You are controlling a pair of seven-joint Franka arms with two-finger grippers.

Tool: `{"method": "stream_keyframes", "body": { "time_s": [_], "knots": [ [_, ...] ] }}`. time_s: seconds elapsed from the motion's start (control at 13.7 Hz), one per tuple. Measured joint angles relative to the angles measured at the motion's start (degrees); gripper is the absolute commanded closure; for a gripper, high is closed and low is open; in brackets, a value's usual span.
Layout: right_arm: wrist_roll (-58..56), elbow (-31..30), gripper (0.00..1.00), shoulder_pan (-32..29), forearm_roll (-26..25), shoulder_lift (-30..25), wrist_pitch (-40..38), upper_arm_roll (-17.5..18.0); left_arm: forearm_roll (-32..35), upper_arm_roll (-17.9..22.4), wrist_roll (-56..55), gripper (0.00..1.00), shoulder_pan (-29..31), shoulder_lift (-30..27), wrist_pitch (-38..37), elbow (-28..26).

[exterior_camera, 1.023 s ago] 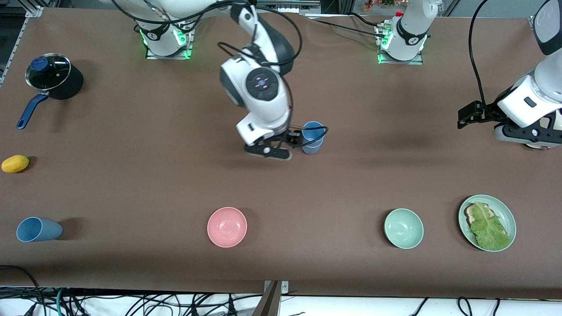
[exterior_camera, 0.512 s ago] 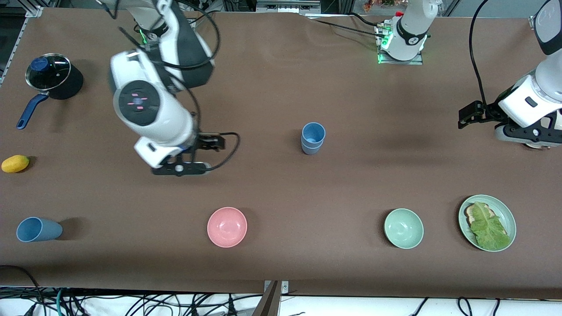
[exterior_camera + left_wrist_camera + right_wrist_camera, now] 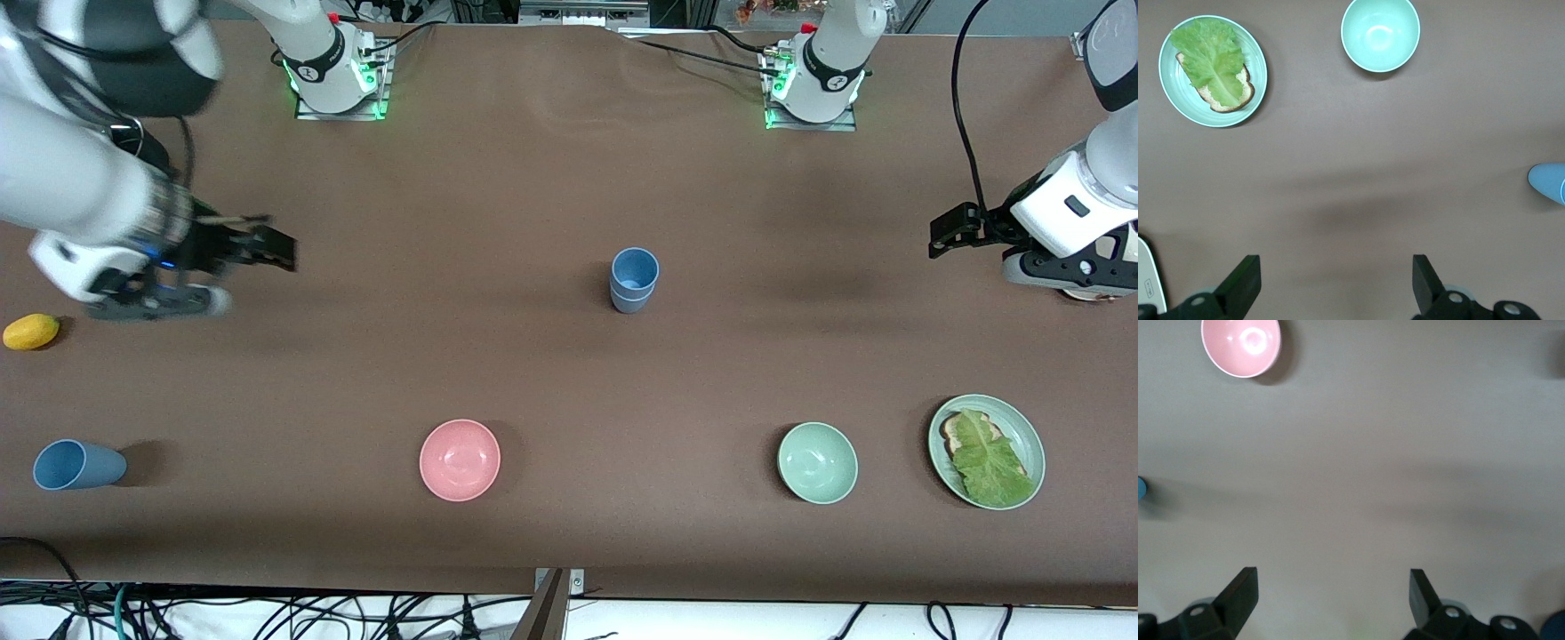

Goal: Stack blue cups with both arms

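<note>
- Brown matte cloth covers the table (image 3: 533,373), smooth apart from faint creases.
- At the right arm's end, well away from the stacked blue cups (image 3: 634,279), a yellow lemon-like fruit (image 3: 30,331) lies on the cloth, and a single blue cup (image 3: 77,465) lies on its side nearer the camera, its long axis along the table and its mouth facing that table end.
- Over the cloth toward the same end hangs the right gripper (image 3: 156,302), fingers spread wide with nothing between them.
- Nearer the camera than the stacked blue cups, toward the right arm's end, sits a glossy round pink bowl (image 3: 460,460).
- Near the table's middle the stacked blue cups stand upright, one tapered smooth tumbler nested in the other, mouth up, long axis vertical.
- Toward the left arm's end from the stack, nearer the camera, sit a pale green bowl (image 3: 817,462) and a green plate (image 3: 1031,436) with toast under a crinkled lettuce leaf.
- Waiting over that end, the left gripper (image 3: 1071,286) has its fingers (image 3: 1245,283) spread and empty.
</note>
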Motion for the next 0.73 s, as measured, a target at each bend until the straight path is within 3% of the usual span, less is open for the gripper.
{"method": "stream_keyframes", "body": {
  "time_s": [0.15,0.37,0.73],
  "knots": [
    [-3.7,-3.6,0.00,-5.6,-3.2,-5.3,-0.1,3.3,0.0,0.0,0.0,0.00,0.0,0.0,0.0,0.0],
    [-4.3,-7.3,0.00,-12.0,-7.6,-11.3,-0.6,11.1,0.0,0.0,0.0,0.00,0.0,-0.1,-0.1,0.0],
    [-4.3,-7.6,0.00,-12.8,-8.6,-13.2,-1.1,12.7,0.0,0.0,0.0,0.00,0.0,-0.1,-0.1,0.0]
  ]
}}
